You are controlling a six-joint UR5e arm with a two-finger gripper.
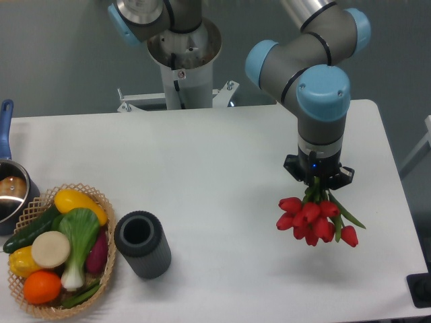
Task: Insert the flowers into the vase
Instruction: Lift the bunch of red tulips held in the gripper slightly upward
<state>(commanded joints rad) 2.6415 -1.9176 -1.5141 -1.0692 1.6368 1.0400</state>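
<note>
A bunch of red tulips with green stems, the flowers [312, 219], hangs heads-down above the right side of the white table. My gripper [317, 180] points straight down and is shut on the stems; its fingertips are mostly hidden by the stems and the wrist. The vase [141, 243], a dark grey ribbed cylinder with an open round mouth, stands upright near the front left of the table, well to the left of the gripper and the flowers.
A woven wicker basket [101, 202] full of toy vegetables and fruit sits just left of the vase, nearly touching it. A blue-handled metal pot [12, 192] is at the far left edge. The arm's base [183, 54] stands behind the table.
</note>
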